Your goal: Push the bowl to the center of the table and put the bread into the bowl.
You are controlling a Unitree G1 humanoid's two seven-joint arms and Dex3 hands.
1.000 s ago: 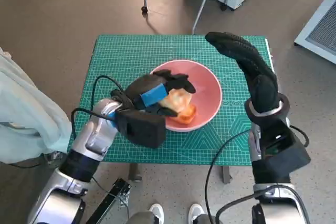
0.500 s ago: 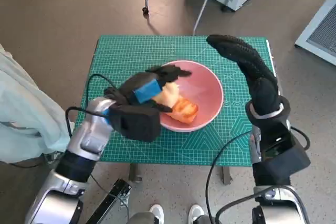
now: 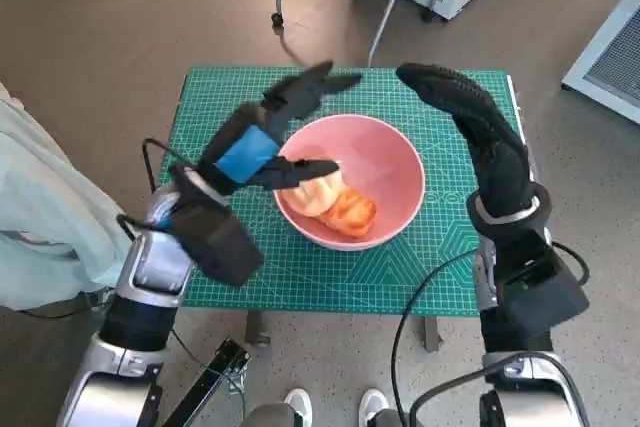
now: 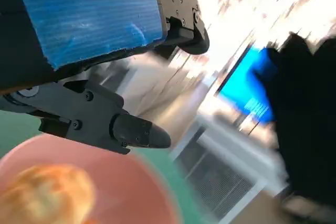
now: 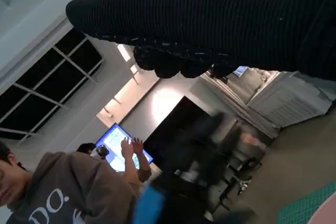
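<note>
A green mat [image 3: 230, 107] covers the small table on a brown floor. The left hand [image 3: 262, 137] hangs above the bowl's far-left rim, fingers spread, holding nothing. The pink bowl [image 3: 390, 172] sits near the mat's center with the bread [image 3: 335, 202] inside it. The right hand [image 3: 465, 112] hovers past the bowl's right rim, fingers extended, empty. Judged from this layout, both steps appear complete; only withdrawing the hands remains.

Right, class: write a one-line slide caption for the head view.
Bread lies in the pink bowl on the green mat; the left hand is open above the rim, the right hand beside it.
</note>
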